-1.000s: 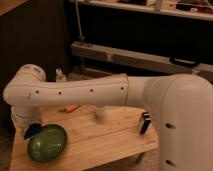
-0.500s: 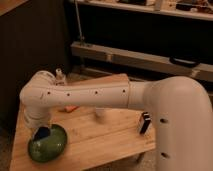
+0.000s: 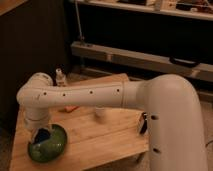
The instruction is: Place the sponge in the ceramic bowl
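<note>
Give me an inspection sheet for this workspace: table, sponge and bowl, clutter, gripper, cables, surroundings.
surface: small wooden table, with bare wood at the front.
job's things: blue sponge at the mouth of the green bowl, near the table's front left corner; cannot tell if it rests inside.
clutter: white cup mid-table; small bottle at the back; orange item; black-and-white box at the right edge.
gripper: gripper pointing down over the bowl, at the sponge.
cables: nothing seen.
surroundings: dark metal shelf behind the table.
</note>
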Controlling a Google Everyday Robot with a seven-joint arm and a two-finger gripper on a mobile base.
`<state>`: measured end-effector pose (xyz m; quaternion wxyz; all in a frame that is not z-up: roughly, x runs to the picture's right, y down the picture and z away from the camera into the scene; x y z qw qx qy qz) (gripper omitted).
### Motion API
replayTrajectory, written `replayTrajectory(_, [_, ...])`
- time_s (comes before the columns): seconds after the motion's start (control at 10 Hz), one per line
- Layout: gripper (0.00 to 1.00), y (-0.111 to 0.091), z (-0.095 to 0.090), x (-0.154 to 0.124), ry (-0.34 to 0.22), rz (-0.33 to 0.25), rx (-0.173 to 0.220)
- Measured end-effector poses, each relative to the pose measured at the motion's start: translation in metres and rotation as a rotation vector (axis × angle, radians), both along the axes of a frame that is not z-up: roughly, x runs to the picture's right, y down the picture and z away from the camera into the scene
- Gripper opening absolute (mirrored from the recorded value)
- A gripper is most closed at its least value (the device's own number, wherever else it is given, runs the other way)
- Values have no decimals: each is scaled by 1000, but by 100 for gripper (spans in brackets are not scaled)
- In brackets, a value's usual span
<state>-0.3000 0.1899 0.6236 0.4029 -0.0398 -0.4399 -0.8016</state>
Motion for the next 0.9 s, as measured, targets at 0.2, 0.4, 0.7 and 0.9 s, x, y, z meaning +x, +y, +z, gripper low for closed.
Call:
replayTrajectory(0.2, [80,3,4,0,21,-6,-13])
replayTrajectory(0.4, [80,3,5,1,33,-6,-17])
replayTrajectory(0.7, [80,-2,2,4,51,19,-24])
replayTrajectory(0.9, [80,-2,1,3,48,17,-24])
